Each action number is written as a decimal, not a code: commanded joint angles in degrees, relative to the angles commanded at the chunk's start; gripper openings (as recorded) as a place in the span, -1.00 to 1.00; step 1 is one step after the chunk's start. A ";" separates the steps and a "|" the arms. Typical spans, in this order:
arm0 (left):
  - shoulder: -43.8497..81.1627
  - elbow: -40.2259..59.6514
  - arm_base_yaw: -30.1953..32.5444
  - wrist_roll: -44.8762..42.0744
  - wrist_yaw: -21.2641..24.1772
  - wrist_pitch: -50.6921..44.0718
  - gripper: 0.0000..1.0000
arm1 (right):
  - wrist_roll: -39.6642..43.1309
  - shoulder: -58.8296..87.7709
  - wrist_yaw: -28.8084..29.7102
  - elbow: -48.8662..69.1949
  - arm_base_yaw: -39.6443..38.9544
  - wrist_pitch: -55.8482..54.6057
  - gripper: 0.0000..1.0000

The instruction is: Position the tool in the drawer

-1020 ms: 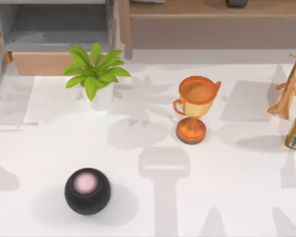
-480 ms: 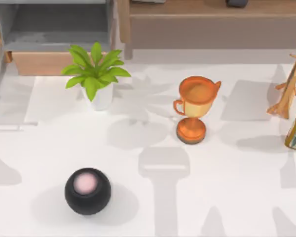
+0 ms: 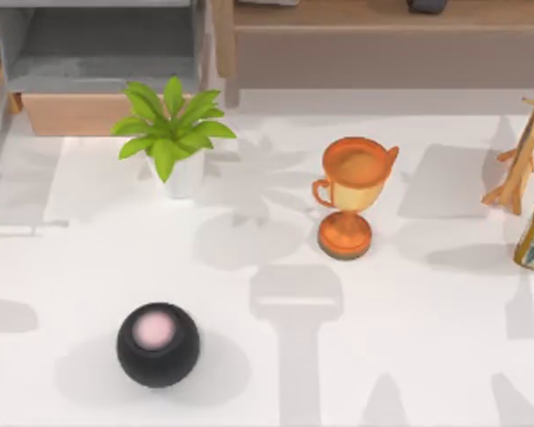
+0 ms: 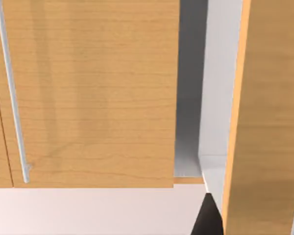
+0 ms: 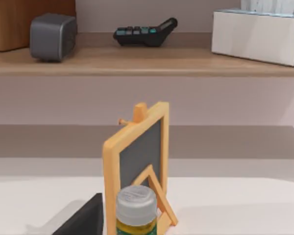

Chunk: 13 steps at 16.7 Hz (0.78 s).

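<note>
Stapler's position: cannot tell. Drawer (image 3: 89, 114) stands open at the worktop's (image 3: 409, 294) far left. Left hand (image 4: 206, 223) faces a wooden cabinet front (image 4: 88, 98). Right hand (image 5: 83, 220) is beside a bottle (image 5: 135, 215). Grip state of both: cannot tell.

Bright, even light; soft grey shadows cross the table (image 3: 409, 356).
</note>
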State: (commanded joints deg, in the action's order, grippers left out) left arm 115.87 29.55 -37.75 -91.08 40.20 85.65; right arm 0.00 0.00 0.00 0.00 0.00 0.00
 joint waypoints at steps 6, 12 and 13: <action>0.00 0.00 0.00 0.00 0.00 0.00 -1.00 | 0.00 0.00 0.00 0.00 0.00 0.00 1.00; 0.68 0.13 0.00 0.21 -0.09 -0.64 -1.00 | 0.00 0.00 0.00 0.00 0.00 0.00 1.00; 1.03 0.92 0.48 0.26 -0.48 -1.09 -1.00 | 0.00 0.00 0.00 0.00 0.00 0.00 1.00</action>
State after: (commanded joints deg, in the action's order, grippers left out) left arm 116.89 30.47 -37.27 -90.83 39.72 84.56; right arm 0.00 0.00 0.00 0.00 0.00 0.00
